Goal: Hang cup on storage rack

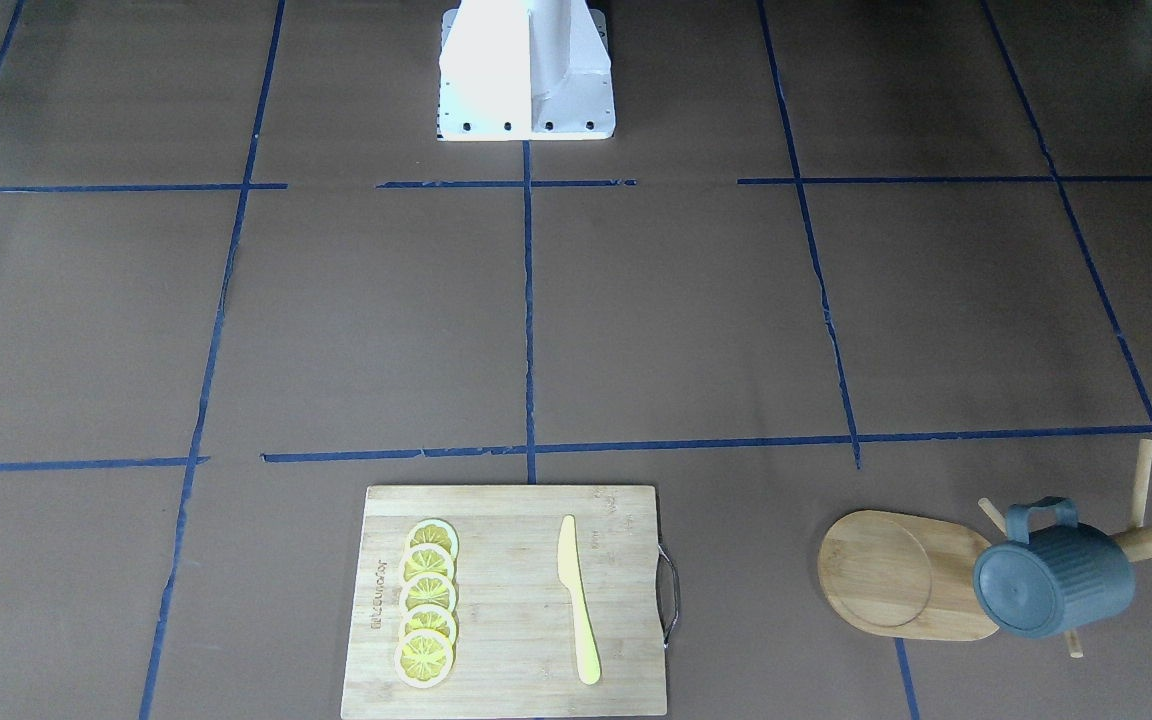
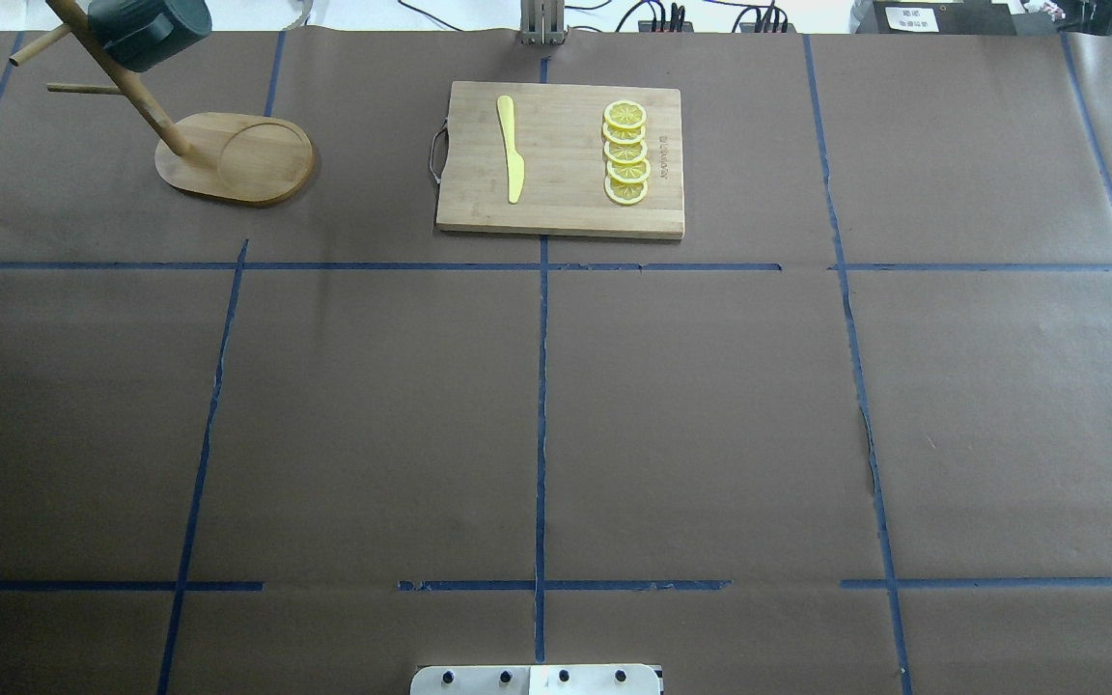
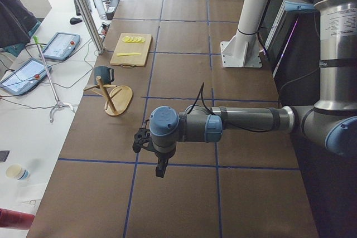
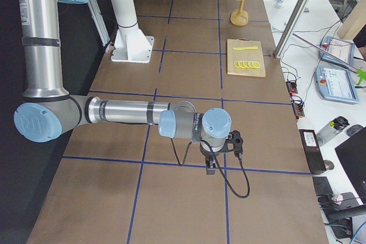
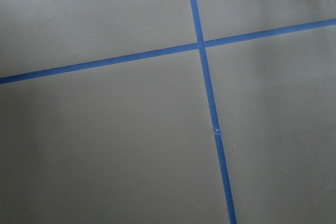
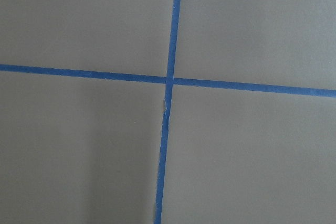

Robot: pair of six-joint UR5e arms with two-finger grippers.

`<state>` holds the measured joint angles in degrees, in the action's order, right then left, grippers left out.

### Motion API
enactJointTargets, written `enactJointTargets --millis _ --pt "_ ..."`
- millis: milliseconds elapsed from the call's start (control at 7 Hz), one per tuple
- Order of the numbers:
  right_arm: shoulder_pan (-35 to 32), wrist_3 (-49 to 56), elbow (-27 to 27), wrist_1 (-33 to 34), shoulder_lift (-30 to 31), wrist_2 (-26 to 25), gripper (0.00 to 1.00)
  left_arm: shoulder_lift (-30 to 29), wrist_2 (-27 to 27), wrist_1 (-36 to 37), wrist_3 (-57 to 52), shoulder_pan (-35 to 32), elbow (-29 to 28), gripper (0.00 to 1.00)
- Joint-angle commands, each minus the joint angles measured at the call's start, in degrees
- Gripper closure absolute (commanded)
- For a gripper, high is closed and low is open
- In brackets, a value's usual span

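Left gripper [image 3: 159, 170]: high over bare table, nothing under it but brown paper and blue tape. Only a side view catches it, so I can't tell if the jaws are wide or narrow. Nothing visibly in it.

The cup [image 2: 146, 31] is up on the storage rack [image 2: 257, 159], well ahead of that gripper at the far table edge. It's off the table against the post among the upper pegs, handle toward a peg. Exact handle-on-peg contact is too small to confirm, but it looks hung.

Cutting board [image 2: 566, 208] with knife [image 2: 510, 145] and lemon slices [image 2: 625, 152]: further right, well clear of both tools.

Right gripper [image 4: 210, 167]: same story, over bare table, jaw state unreadable.

My read: task done, nothing left except maybe verifying the seat.
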<state>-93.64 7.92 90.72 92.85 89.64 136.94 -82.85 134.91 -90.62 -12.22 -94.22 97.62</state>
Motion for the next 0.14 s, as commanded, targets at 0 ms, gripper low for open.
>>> enactJointTargets --millis 0 --pt "-0.32 0.00 -0.01 -0.04 0.09 0.00 0.00 -0.03 -0.09 0.00 0.00 0.00 -0.06 0.00"
